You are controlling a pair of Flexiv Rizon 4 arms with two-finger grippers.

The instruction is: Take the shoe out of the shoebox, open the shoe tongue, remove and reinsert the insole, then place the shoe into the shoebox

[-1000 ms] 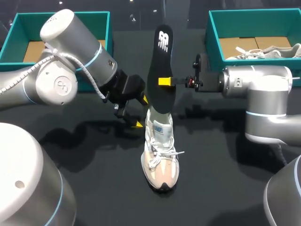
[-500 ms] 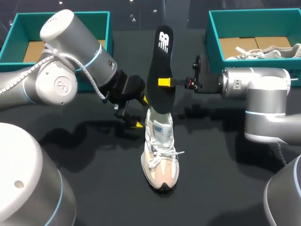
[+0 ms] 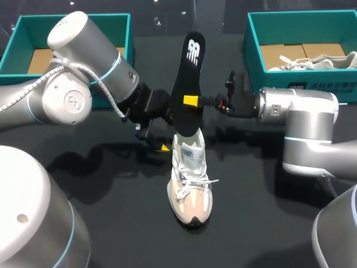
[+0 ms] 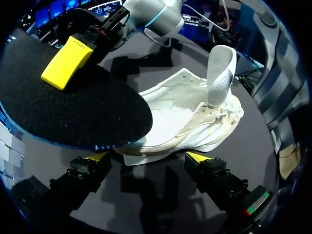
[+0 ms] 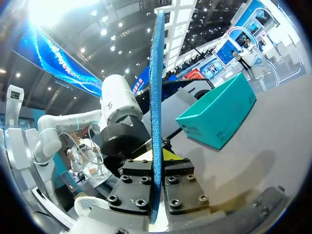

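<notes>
A white and beige shoe (image 3: 189,181) stands on the black table, toe toward the near edge, its tongue (image 4: 220,73) pulled upright. The black insole (image 3: 187,84) stands almost upright above the shoe's heel opening, its lower end at the collar. My right gripper (image 3: 191,100) is shut on the insole's middle, and the right wrist view shows the insole (image 5: 156,97) edge-on between the gripper's (image 5: 157,158) fingers. My left gripper (image 3: 166,134) is open just left of the heel. In its wrist view the gripper (image 4: 146,158) faces the shoe (image 4: 195,122) and the insole (image 4: 73,107), touching neither.
A teal shoebox (image 3: 33,50) stands at the back left. A second teal shoebox (image 3: 301,33) at the back right holds another shoe (image 3: 318,61). My right arm's body reaches in from the right at mid-height.
My right gripper has shifted slightly left and down with the insole, which now leans a little more. The left arm and the shoe have stayed put.
</notes>
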